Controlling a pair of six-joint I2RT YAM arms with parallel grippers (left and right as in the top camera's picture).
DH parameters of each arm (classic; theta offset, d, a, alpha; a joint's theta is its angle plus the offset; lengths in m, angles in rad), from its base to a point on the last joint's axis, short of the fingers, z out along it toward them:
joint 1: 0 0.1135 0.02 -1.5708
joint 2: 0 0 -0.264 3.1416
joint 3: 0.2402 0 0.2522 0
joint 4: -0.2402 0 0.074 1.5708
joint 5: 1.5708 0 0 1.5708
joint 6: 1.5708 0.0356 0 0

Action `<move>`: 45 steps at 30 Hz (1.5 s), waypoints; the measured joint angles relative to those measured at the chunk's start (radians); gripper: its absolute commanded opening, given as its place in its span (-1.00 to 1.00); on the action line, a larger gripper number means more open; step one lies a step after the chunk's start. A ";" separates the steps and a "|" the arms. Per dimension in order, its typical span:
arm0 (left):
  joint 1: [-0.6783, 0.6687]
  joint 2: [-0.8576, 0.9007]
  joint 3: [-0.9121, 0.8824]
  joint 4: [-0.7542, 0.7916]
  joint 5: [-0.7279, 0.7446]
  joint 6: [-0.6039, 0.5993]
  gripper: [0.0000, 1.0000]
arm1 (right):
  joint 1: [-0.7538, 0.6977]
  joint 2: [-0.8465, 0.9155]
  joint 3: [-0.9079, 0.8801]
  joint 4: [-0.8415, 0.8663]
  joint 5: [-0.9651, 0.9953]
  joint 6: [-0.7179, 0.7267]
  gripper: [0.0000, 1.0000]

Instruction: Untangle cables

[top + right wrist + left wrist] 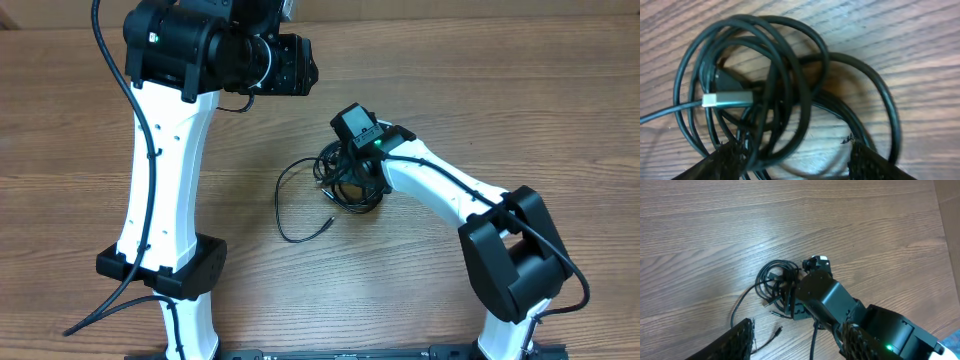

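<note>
Overhead first: the cables [345,182] sit as a small black coil mid-table, with one loose strand [284,205] looping out to the left and curling back towards the coil. The right gripper [352,168] is down on the coil, while the left gripper [295,65] hangs up near the far side, well apart. From here neither set of jaws can be read. There is bare wooden table [500,80] all round, though the right arm [450,195] fills the coil's right flank. Over to the left wrist view: its own fingers [740,341] are spread at the bottom corners with nothing between them, so the gripper is open and empty. This view catches a table edge [939,210] at top right. Now the right wrist, close in: loops cross over loops, with a silver-tipped plug [725,99] lying across them, detail no other view gives. Its fingers [870,162] stand parted around the coil, with strands running between them, unpinched.
</note>
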 measured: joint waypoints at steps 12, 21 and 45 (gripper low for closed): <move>0.000 0.000 0.000 0.000 -0.003 0.000 0.25 | 0.000 0.002 -0.001 0.063 -0.006 -0.031 -0.61; 0.000 0.000 0.000 0.000 -0.017 0.000 0.25 | 0.000 0.004 0.000 0.069 -0.014 -0.026 -0.93; 0.000 0.000 -0.117 0.016 -0.082 0.000 0.43 | 0.000 -0.573 0.257 0.011 -0.106 -0.272 -0.93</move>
